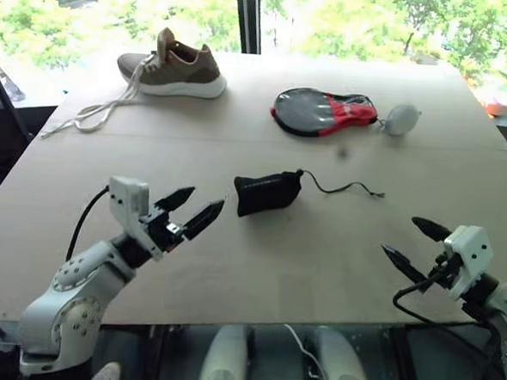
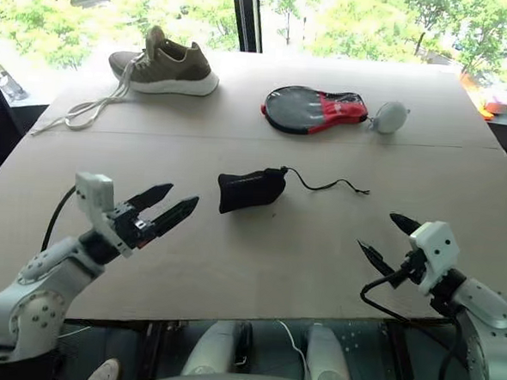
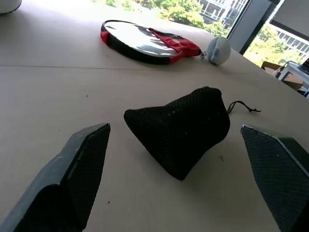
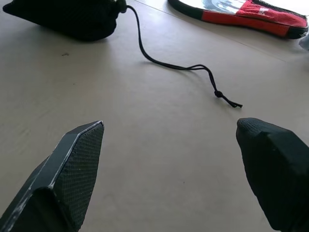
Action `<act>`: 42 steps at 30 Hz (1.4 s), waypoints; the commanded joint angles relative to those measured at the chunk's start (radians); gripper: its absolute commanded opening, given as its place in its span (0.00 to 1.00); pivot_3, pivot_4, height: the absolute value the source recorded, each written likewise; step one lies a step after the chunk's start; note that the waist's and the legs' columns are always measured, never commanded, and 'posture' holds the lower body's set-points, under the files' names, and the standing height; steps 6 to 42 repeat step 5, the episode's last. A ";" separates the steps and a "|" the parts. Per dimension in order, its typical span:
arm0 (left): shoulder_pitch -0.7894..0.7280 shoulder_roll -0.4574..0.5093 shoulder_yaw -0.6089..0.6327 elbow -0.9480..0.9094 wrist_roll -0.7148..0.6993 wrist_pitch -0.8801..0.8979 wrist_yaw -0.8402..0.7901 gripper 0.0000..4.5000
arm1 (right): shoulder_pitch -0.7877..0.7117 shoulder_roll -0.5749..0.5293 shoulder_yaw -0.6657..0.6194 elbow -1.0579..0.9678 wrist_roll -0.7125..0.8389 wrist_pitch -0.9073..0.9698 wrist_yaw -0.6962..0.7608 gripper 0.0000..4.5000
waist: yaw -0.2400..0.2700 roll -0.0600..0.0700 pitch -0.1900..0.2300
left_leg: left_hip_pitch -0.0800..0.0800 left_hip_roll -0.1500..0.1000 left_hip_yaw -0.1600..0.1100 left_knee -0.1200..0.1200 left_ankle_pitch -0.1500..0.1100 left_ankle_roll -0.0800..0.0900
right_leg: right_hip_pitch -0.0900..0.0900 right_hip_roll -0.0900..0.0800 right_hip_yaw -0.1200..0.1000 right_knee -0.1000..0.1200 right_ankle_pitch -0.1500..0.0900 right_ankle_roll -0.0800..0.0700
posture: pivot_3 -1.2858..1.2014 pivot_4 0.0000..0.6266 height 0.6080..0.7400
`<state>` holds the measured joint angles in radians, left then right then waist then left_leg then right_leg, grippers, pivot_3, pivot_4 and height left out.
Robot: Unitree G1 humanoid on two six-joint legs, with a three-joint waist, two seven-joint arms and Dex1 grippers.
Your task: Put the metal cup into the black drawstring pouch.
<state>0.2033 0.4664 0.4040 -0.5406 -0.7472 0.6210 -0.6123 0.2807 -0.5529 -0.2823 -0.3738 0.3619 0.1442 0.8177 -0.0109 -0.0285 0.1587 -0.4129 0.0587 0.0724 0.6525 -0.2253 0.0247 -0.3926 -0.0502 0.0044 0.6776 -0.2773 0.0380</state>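
Black mesh fabric is what you have to work with: the black drawstring pouch (image 1: 267,193) lies on its side near the middle of the table (image 1: 461,168), bulged as if something fills it, its neck cinched. Whether that filling is the metal cup you cannot tell, since the fabric hides it. Expect the pouch to be soft and floppy, light by itself but weightier if steel sits inside; take it by the gathered neck or across the bulge. Its thin cord (image 1: 344,189) trails off from the neck toward the right gripper's side, limp and easy to snag. Your left gripper (image 1: 192,210) hovers just beside the pouch's closed base, jaws spread wide, empty. Your right gripper (image 1: 415,243) sits well apart from the pouch, past the cord's end, likewise wide and holding nothing.
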 commanded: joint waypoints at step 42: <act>0.131 -0.002 0.082 -0.037 -0.014 -0.091 -0.021 1.00 | 0.038 -0.005 -0.035 -0.013 0.026 -0.056 0.007 0.99 | 0.001 0.000 0.000 | -0.001 0.000 0.001 0.000 0.000 0.001 | 0.000 -0.002 0.001 0.000 0.000 0.000 | 0.52 0.24 1.00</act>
